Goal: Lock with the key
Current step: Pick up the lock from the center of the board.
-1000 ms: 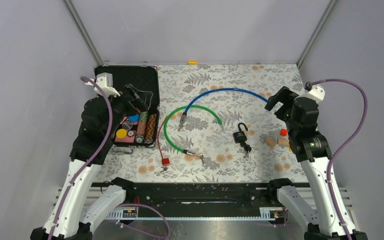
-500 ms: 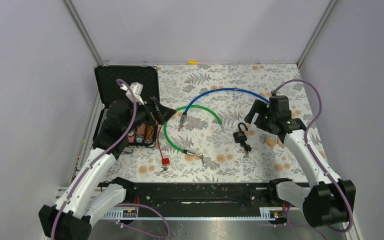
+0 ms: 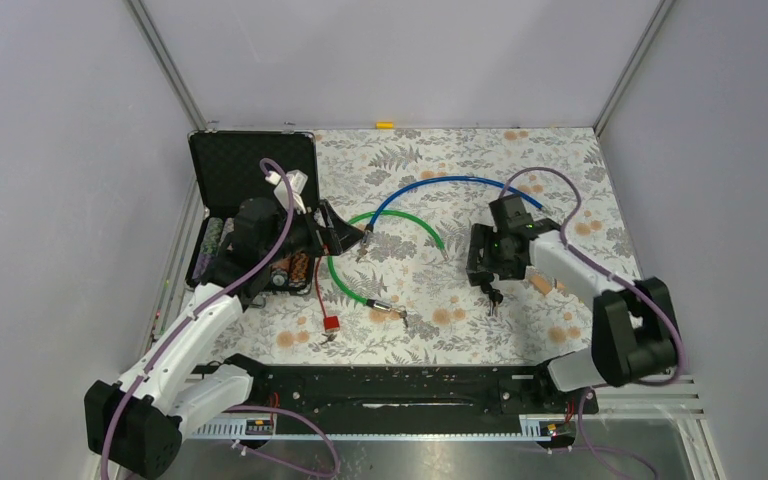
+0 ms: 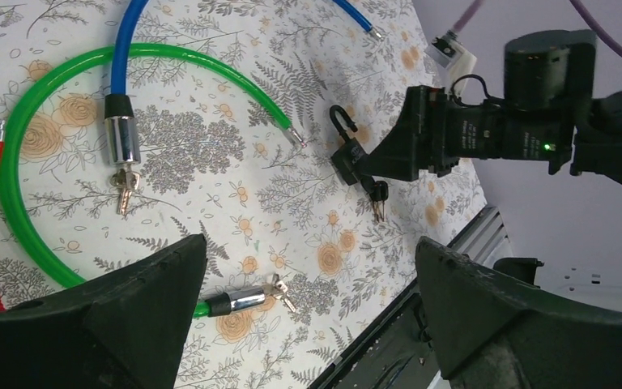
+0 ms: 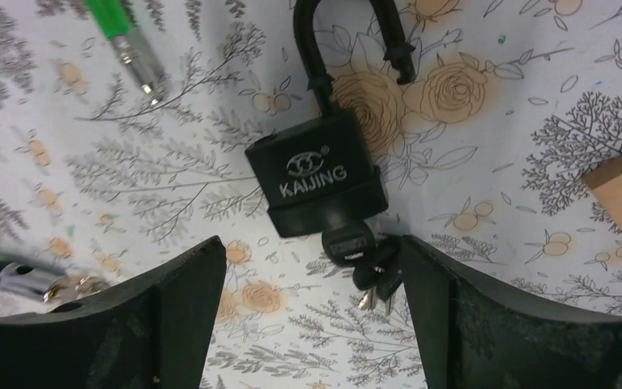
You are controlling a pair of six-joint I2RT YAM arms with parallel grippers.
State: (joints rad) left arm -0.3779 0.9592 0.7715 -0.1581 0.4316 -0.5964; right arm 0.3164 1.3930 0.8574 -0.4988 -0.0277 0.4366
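A black KAIJING padlock (image 5: 321, 174) lies flat on the floral table with its shackle swung open. A key with a black head (image 5: 348, 243) sits in its keyhole, with spare keys (image 5: 377, 279) hanging from it. My right gripper (image 5: 312, 312) is open and hovers just above the padlock's key end, jaws on either side. In the top view the right gripper (image 3: 482, 262) covers most of the padlock (image 3: 490, 291). My left gripper (image 3: 345, 235) is open and empty over the green cable lock (image 4: 170, 57). The padlock also shows in the left wrist view (image 4: 348, 158).
A blue cable lock (image 3: 440, 185), a green cable lock (image 3: 335, 270) and a thin red cable lock (image 3: 318, 290) lie mid-table, each with keys. An open black case (image 3: 250, 160) of small items stands at the left. Wooden blocks (image 3: 542, 284) lie right of the padlock.
My right arm has swung down and left until its gripper hangs over the padlock. My left arm has reached right, away from the case, to the green cable.
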